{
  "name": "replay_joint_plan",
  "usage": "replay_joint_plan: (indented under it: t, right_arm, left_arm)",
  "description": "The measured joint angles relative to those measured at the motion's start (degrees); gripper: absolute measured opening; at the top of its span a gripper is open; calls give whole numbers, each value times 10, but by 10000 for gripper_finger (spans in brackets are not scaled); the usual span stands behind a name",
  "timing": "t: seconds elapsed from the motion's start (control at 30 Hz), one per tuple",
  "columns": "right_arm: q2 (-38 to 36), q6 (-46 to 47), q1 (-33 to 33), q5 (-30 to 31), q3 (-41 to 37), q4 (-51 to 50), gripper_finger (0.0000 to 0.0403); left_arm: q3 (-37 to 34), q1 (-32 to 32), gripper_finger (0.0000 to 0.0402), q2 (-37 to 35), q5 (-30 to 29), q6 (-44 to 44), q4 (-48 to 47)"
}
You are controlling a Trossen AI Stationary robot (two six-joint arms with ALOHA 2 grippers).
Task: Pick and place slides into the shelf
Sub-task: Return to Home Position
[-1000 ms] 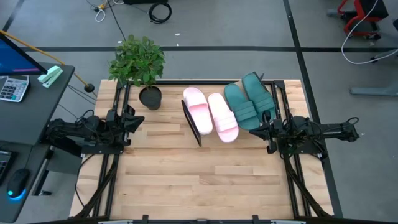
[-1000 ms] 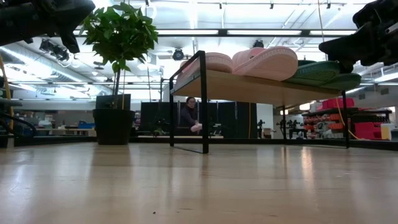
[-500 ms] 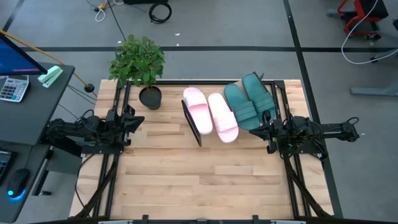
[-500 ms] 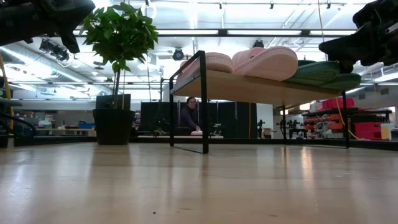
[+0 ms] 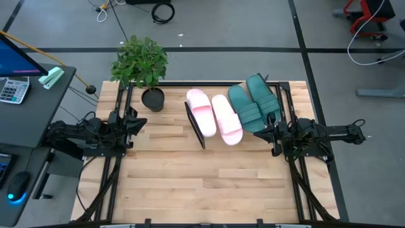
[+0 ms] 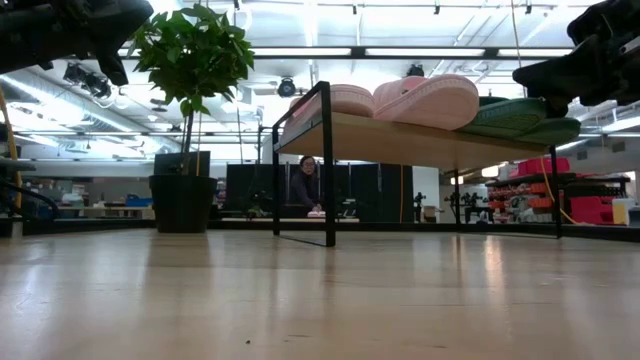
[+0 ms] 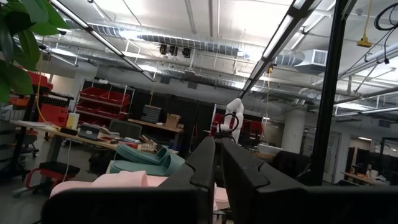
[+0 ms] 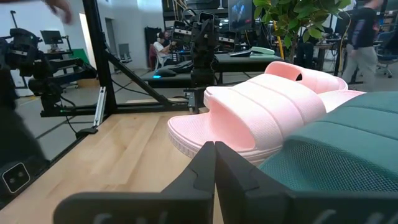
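Observation:
All the slides lie side by side on the shelf's plank top (image 6: pixel 400 142), soles down: two pale pink ones (image 5: pixel 201 113) (image 5: pixel 226 119) and two dark teal ones (image 5: pixel 243 109) (image 5: pixel 261 96). The shelf's black side frame (image 5: pixel 195 126) stands at mid-table. My right gripper (image 5: pixel 260 132) is shut and hovers just off the near end of the teal slide (image 8: pixel 336 155), above it in the low view (image 6: pixel 530 72). My left gripper (image 5: pixel 140 123) is shut and waits at the table's left side, raised, pointing toward the shelf (image 7: pixel 143 180).
A potted plant (image 5: pixel 142 66) stands at the table's far left, beside the shelf. Bare wooden tabletop (image 5: pixel 202 177) stretches from the shelf to the near edge. A desk with a keypad (image 5: pixel 14 88) is left of the table. A person (image 6: pixel 303 185) sits in the room beyond.

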Motion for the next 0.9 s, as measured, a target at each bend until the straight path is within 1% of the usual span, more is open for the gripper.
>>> replay_joint_plan:
  t: [0.13, 0.53, 0.9]
  right_arm:
    - [0, 0, 0, 0, 0, 0, 14]
    - [0, 0, 0, 0, 0, 0, 14]
    - [0, 0, 0, 0, 0, 0, 14]
  left_arm:
    - [0, 0, 36, 0, 0, 0, 0]
    - [0, 0, 21, 0, 0, 0, 0]
    - [0, 0, 36, 0, 0, 0, 0]
